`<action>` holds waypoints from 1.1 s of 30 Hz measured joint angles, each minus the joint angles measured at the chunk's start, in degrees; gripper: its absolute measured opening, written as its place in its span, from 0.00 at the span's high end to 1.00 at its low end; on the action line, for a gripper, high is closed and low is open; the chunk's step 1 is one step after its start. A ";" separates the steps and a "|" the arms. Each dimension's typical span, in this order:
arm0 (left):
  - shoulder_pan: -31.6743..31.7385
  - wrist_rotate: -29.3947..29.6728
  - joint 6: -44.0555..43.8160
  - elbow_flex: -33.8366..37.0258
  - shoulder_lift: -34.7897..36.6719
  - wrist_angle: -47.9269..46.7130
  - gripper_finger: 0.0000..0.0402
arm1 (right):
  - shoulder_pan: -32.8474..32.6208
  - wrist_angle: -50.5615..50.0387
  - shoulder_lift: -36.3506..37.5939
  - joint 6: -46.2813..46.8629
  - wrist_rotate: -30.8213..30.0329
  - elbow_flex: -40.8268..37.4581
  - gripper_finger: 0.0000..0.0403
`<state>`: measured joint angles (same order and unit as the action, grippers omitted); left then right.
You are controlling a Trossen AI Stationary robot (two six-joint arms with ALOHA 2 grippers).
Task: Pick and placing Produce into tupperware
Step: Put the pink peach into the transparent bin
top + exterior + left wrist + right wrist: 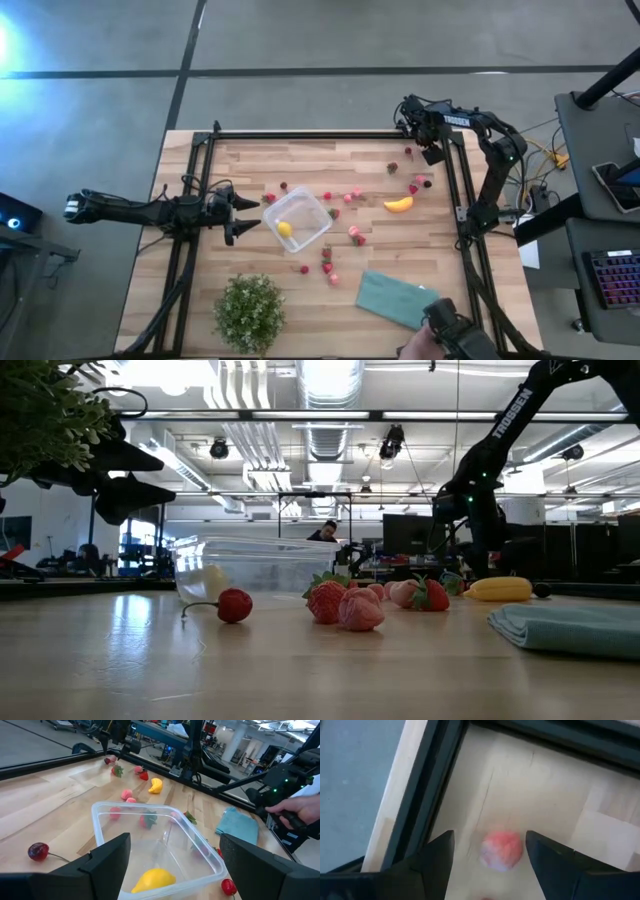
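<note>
One piece of produce, a pink strawberry (502, 849), lies on the bare wood right between my right gripper (490, 851) fingers, which stand apart on either side of it and clamp nothing. That gripper hangs at the far right corner of the table (250, 160), close against the dark frame rail (427, 780). The tupperware (297, 220) sits well apart from here, near the table's middle, and holds a yellow round fruit (285, 229). My left gripper (243, 215) waits just beside the container's left edge, fingers wide apart and empty, looking into it. The rest of the produce lies scattered: the banana (399, 204) to the right of the container, strawberries (355, 234) between and below them, a dark cherry-like fruit (38, 851) beside the container. Farther out are the teal cloth (395, 298) and the potted plant (248, 312) along the near edge, and a person's hand (295, 812) shows beyond the table in the left wrist view.

As I judge it, the risk lies in the closing: the berry is small and round, so an off-centre pinch could squirt it away toward the rail, or my fingers could strike the frame. The long carry to the container could also shake it loose if the grip is shallow
</note>
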<state>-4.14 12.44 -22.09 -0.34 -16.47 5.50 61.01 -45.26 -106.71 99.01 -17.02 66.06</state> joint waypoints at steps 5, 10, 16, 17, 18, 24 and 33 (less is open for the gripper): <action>0.00 0.00 0.02 0.00 0.04 0.02 0.27 | -0.12 -0.09 -0.05 -0.75 -0.61 -0.17 0.42; 0.00 0.00 0.02 0.00 0.02 0.02 0.27 | -0.12 0.01 -0.05 -1.14 -0.63 -0.44 0.49; 0.00 0.00 0.02 0.00 0.00 0.01 0.27 | -0.12 0.26 -0.07 -0.99 -0.61 -0.50 0.61; 0.00 -0.01 0.00 0.00 0.00 0.00 0.27 | -0.12 0.27 -0.07 -0.79 -0.61 -0.50 0.63; 0.00 -0.01 0.01 0.00 0.01 0.02 0.27 | -0.12 0.29 -0.07 -0.69 -0.61 -0.50 0.65; 0.00 -0.01 0.01 0.00 0.00 0.00 0.27 | -0.51 0.53 -0.07 -0.97 -1.05 -0.81 0.72; 0.00 0.00 0.00 0.00 0.05 0.02 0.27 | -1.47 1.16 0.76 -3.25 -0.39 -0.95 0.74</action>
<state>-4.14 12.44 -22.08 -0.34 -16.42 5.52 59.53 -44.10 -105.95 95.76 -17.40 65.11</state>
